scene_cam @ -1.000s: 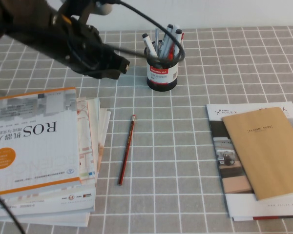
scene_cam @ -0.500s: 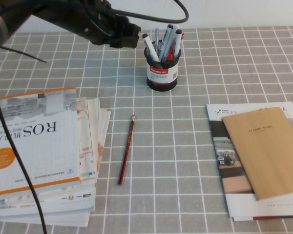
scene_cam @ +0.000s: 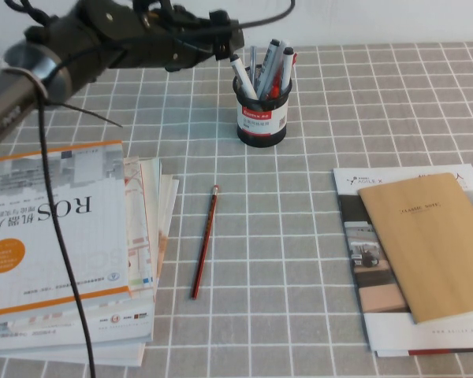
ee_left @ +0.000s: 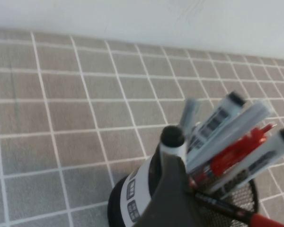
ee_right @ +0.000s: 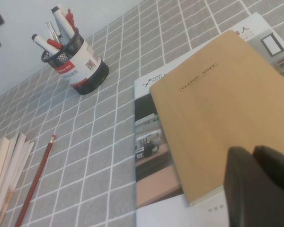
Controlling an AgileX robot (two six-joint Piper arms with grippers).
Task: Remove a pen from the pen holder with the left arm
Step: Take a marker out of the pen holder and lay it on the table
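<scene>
Left end effector (scene_cam: 232,39): raised at the far side of the tabletop (scene_cam: 299,236), just beside the top of the pen holder (scene_cam: 262,118) on its left; fingers spread, nothing between them
Contact: one finger (ee_left: 173,198) sits in front of the black-capped marker (ee_left: 173,142); cannot tell whether they touch
Pens (scene_cam: 266,67): all in the holder, leaning outward, white markers with dark caps and one red pen
Pen holder: upright black mesh cup with a red-and-white label, far centre of the tabletop
Right end effector (ee_right: 253,153): seen only from its own wrist, back from the near edge of the brown notebook (scene_cam: 430,244), fingers pressed together, holding nothing
Brochure (scene_cam: 361,260): under the notebook, on the right
Pencil (scene_cam: 205,240): red, lying flat in front of the holder, well apart from it
Book stack (scene_cam: 55,236): near left
</scene>
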